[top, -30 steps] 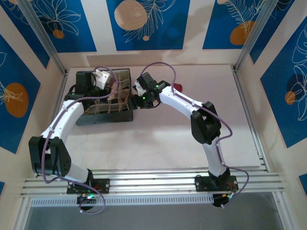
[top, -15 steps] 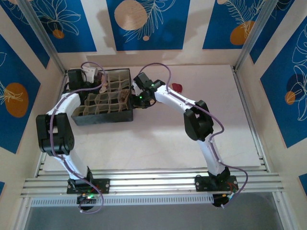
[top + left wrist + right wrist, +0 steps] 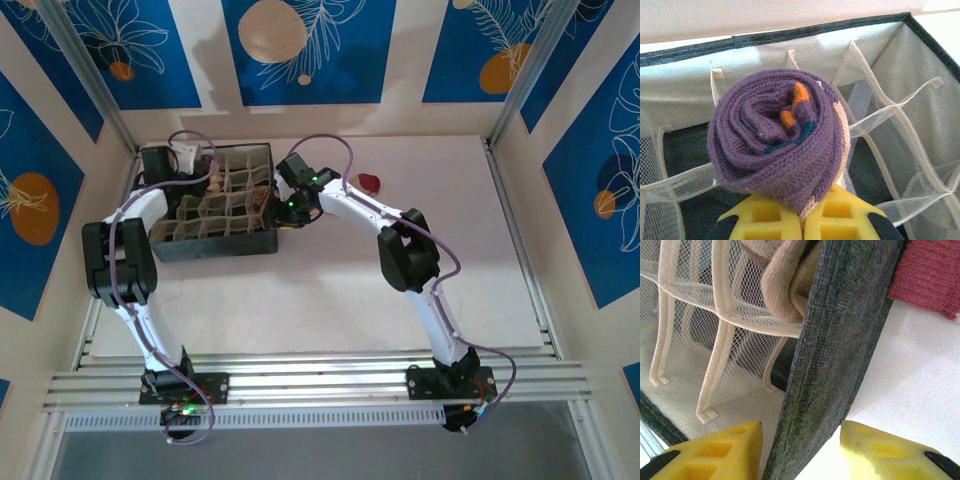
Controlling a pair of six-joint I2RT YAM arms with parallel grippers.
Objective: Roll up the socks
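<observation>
**Knit, mesh and coarse woven cloth**

The purple sock (image 3: 780, 145) is a thick ribbed knit, soft and matt. The box (image 3: 840, 340) has a rim of coarse dark woven cloth, and its dividers (image 3: 880, 125) are fine pale mesh edged with cloth tape. The left gripper (image 3: 801, 220) has matt yellow pads that look like plastic. The red sock (image 3: 930, 275) is finely knitted. The table (image 3: 910, 400) is smooth, matt white.

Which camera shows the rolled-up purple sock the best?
The left wrist view: the purple sock sits in the middle, rolled tight, pinched by the left gripper above the mesh organizer. From the top view it is just a tiny blob by that gripper. The right wrist camera faces the organizer's dark wall.
</observation>
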